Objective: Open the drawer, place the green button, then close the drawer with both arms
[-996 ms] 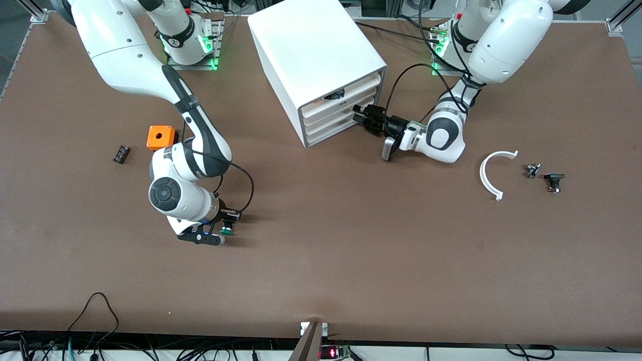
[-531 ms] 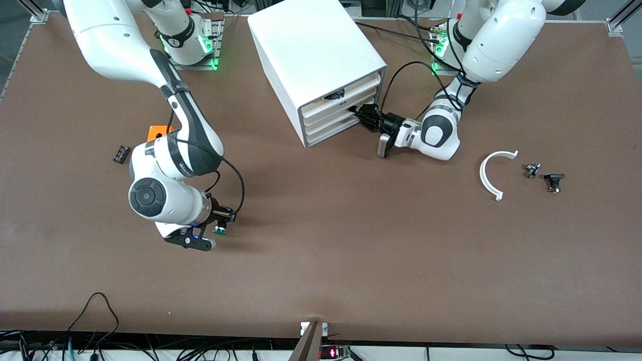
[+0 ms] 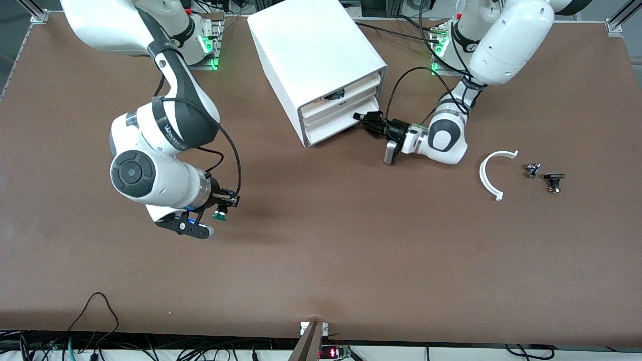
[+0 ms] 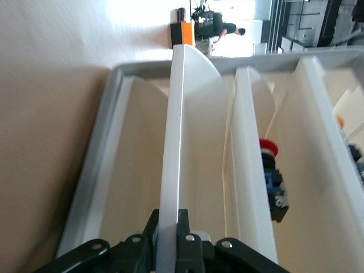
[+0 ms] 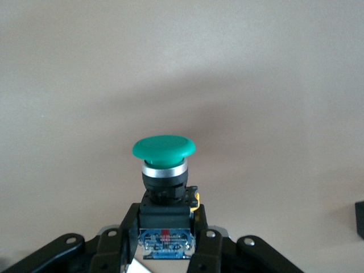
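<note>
The green-capped button hangs above the bare table, held by its black body. My right gripper is shut on it, cap pointing away from the wrist. The white cabinet stands at the back middle of the table. My left gripper is at the cabinet's front, shut on the thin front edge of a drawer. That edge runs between the two fingers in the left wrist view.
A red-capped button lies in a neighbouring drawer. An orange cube shows past the cabinet. A white curved piece and two small dark parts lie toward the left arm's end of the table.
My left gripper has moved onto the drawer's front edge and shut on it. The right arm has lifted the button off the table.
</note>
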Controlling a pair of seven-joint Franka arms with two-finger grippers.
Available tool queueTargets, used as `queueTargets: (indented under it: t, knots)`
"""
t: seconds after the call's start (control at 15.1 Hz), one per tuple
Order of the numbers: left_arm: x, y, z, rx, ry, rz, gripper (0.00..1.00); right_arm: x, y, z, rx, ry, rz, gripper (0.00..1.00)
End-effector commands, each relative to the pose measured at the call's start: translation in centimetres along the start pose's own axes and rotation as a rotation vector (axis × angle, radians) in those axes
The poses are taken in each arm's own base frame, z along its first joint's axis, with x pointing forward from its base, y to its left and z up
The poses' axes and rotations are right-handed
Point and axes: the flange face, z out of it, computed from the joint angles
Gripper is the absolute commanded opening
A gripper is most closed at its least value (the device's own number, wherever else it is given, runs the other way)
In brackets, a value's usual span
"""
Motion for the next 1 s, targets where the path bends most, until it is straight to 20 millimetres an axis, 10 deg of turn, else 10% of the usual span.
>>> queueTargets:
  t: [0.0,0.46,0.93]
  knots:
    - [3.1,1.1,-3.8,0.035,0.014,-0.035,0.0,-3.5,-1.9,-4.0,0.014,0.016,0.054,0.0]
    - [7.6,0.4,-9.7,0.089,0.035,-0.046,0.0,-11.2,-8.3,-7.4,0.045,0.041,0.31,0.0]
    - [7.8,0.1,-11.4,0.116,0.039,-0.043,0.0,-17.5,-14.5,-8.9,0.201,0.024,0.613,0.0]
